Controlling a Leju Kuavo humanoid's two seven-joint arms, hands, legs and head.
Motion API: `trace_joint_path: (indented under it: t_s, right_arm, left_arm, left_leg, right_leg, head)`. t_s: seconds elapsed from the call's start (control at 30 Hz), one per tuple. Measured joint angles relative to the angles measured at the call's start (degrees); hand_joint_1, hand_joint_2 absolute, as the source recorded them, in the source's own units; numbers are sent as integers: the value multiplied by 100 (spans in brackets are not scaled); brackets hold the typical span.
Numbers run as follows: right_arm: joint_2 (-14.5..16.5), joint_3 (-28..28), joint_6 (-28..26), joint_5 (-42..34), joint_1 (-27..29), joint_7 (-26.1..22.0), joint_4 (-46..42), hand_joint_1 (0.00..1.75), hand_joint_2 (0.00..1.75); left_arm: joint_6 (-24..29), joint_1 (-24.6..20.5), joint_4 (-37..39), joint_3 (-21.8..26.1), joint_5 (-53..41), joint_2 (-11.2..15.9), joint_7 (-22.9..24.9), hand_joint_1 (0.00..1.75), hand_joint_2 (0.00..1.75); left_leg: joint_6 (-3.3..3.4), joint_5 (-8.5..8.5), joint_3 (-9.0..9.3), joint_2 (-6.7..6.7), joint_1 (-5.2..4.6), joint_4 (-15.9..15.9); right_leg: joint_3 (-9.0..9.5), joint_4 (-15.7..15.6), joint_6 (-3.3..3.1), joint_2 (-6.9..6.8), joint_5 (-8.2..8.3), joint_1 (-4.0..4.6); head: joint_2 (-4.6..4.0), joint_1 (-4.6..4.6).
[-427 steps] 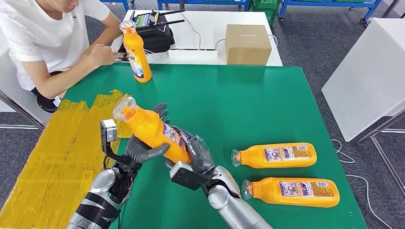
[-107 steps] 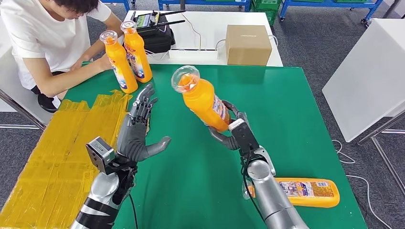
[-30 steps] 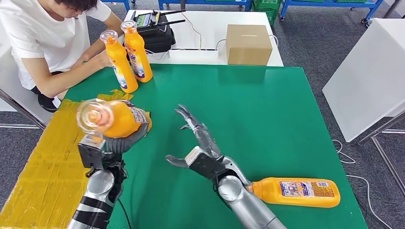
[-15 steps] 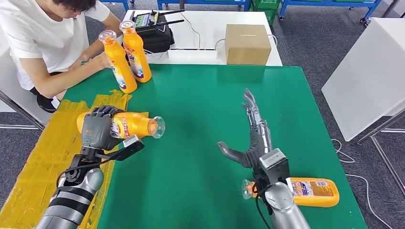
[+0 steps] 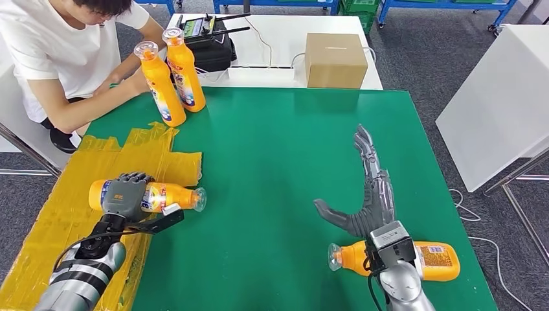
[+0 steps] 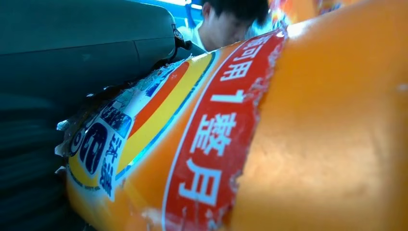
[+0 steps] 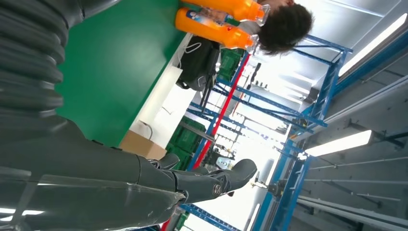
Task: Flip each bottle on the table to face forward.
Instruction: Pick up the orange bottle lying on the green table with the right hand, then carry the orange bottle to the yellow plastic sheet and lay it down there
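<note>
On the table (image 5: 291, 129), two bottles (image 5: 173, 78) stand upright side by side at the far left corner, just in front of a seated person (image 5: 58, 52), and behind the table's far edge lie a bag (image 5: 210, 45) and, to its right, a box (image 5: 335, 59) on a second table (image 5: 278, 39). A third bottle (image 5: 171, 195) lies on its side at the near left, across the edge of the taped patch (image 5: 65, 214), with its cap end toward the table's middle and the left hand (image 5: 123, 194) wrapped over it. A fourth bottle (image 5: 434, 260) lies on its side at the near right corner, cap end toward the left, with the right hand (image 5: 369, 194) above and just beyond it, fingers spread and stretched toward the far edge.
</note>
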Motion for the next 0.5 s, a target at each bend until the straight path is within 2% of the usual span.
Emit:
trace_joint_path:
  t_s: [0.1, 0.13, 0.23, 0.5]
  right_arm:
    - [-27, -2, -3, 39, 29, 15, -34, 0, 175]
    - [-35, -2, -5, 53, 34, 20, -38, 0, 175]
    - [-58, -2, -11, 80, 40, 31, -40, 0, 175]
    - [-93, -10, -13, 136, 38, 64, -39, 0, 175]
  left_arm:
    - [11, -53, 200, 14, 109, 8, -85, 21, 175]
    - [14, -77, 264, 22, 182, 7, -157, 5, 175]
    - [33, -121, 414, 50, 329, -4, -327, 1, 175]
    - [104, -219, 686, 61, 404, -82, -428, 0, 175]
  left_leg:
    - [0, 0, 0, -5, 0, 0]
    - [0, 0, 1, -6, 0, 0]
    - [0, 0, 4, -7, 0, -1]
    - [1, 1, 21, -13, 0, -1]
  right_leg:
    - [2, 0, 0, -4, 0, 0]
    - [3, 0, 0, -5, 0, 0]
    - [6, 0, 0, -6, 0, 0]
    - [25, 0, 0, -15, 0, 0]
  head:
    - [0, 0]
    - [0, 0]
    - [0, 0]
    - [0, 0]
